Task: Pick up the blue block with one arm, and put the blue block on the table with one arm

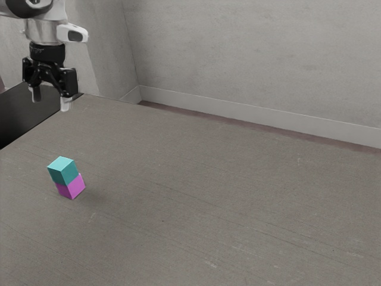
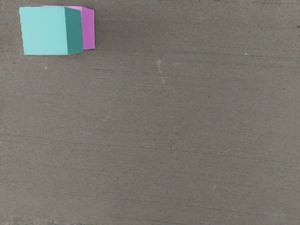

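Note:
High at the exterior view's upper left, my gripper [image 1: 51, 105] hangs above the table, its two fingers apart with nothing between them. The blue block [image 1: 63, 171], teal in colour, rests on top of a pink-purple block [image 1: 72, 187] at the exterior view's left, well below the gripper's height. In the wrist view the blue block [image 2: 43, 31] hides most of the pink-purple block [image 2: 88, 28], whose side shows past one edge.
The grey-brown table [image 1: 202, 202] carries the stack near the exterior view's left. A pale wall [image 1: 250, 53] with a white baseboard [image 1: 238, 111] stands beyond its far edge.

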Controlling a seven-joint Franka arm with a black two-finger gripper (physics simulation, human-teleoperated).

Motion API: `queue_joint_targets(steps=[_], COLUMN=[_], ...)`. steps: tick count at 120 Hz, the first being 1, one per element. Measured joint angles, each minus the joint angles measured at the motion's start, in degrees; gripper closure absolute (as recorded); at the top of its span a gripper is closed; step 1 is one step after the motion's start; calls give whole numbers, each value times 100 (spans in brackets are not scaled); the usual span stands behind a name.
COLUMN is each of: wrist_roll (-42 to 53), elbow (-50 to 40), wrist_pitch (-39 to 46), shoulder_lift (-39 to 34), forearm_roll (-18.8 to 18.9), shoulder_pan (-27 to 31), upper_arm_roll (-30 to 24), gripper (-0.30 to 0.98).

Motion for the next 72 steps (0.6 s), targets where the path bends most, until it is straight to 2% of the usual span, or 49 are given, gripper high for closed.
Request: queue_joint_targets(steps=[11, 24, 34, 48, 72], wrist_roll=[-486, -909, -1161, -1137, -576], elbow=[-242, -1691, -2467, -2787, -2976], wrist_pitch=[256, 1023, 1710, 2566, 3699], shoulder_lift=[0, -845, -1076, -1055, -582], forearm_roll=[-6, -182, -262, -311, -311], shoulder_pan=[324, 724, 857, 1214, 1624], upper_arm_roll=[-15, -5, -7, 5, 8], gripper=[0, 0, 0, 0, 0])
